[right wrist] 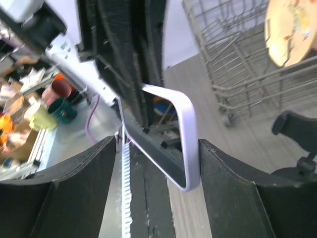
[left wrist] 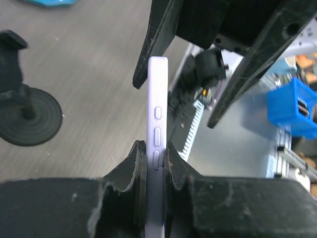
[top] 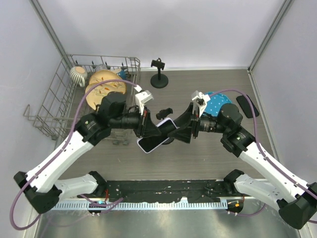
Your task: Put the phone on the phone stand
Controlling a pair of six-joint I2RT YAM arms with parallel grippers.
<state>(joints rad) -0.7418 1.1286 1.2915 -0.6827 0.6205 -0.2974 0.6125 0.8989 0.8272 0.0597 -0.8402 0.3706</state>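
Note:
The lavender phone [top: 154,138] hangs above the table's middle between both arms. My left gripper [top: 147,125] is shut on it. In the left wrist view the phone [left wrist: 157,104] stands edge-on, side buttons showing, pinched between the jaws of that gripper [left wrist: 154,149]. My right gripper [top: 179,130] is open around the phone's other end. In its wrist view, the phone [right wrist: 187,134] lies close against the right finger [right wrist: 228,173], with a wide gap to the left one. A black phone stand [top: 158,75] stands at the back. A second black stand head [top: 165,113] shows just behind the grippers.
A wire dish rack [top: 64,106] with a wooden plate [top: 101,89] and a ribbed cup [top: 78,74] fills the back left. A blue dotted object [top: 218,103] and a black pad [top: 246,106] lie at the right. A stand's round base [left wrist: 29,116] sits below the grippers.

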